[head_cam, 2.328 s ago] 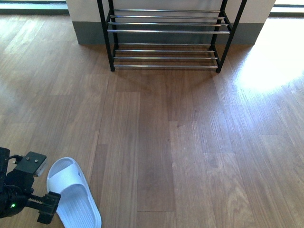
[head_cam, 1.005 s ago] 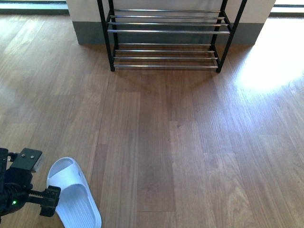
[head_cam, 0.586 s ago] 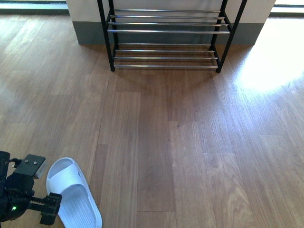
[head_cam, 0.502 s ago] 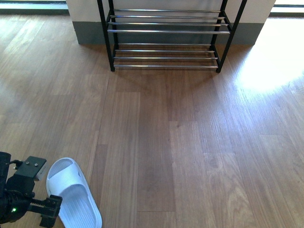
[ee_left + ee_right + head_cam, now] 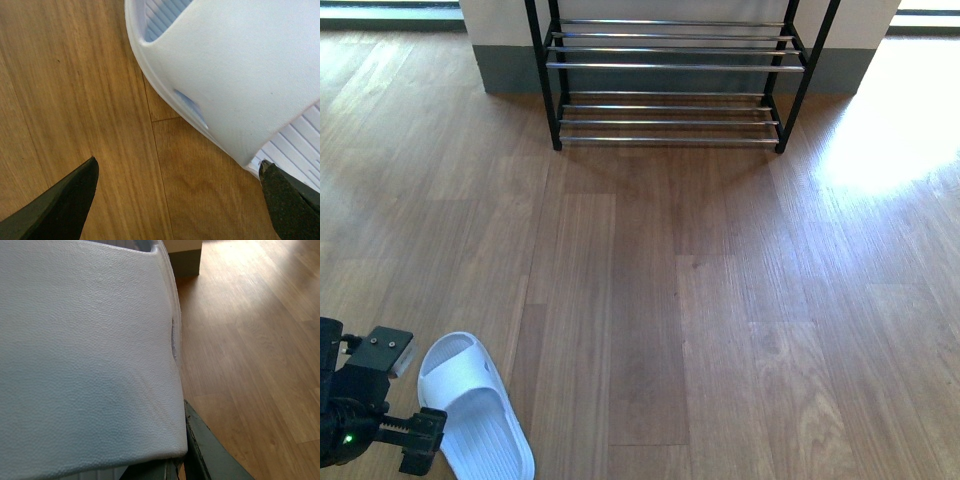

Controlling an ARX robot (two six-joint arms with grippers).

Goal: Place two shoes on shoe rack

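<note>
A plank floor (image 5: 720,300) of warm brown wood fills the room, with a bright patch of sunlight (image 5: 890,140) at its far right. The shoe rack (image 5: 670,66) stands at the far edge, centred against a white pillar (image 5: 500,20) with a grey base; the 2 tiers in view hold nothing. At the near left corner a pale slide (image 5: 475,410) lies flat on the floor. The left gripper (image 5: 408,395) sits just beside it, fingers spread wide, 1 tip at the slide's rim. A second slide (image 5: 85,355) fills the right wrist view. Both fingers of the right gripper (image 5: 185,460) show, closed on the edge of its strap, holding it.
</note>
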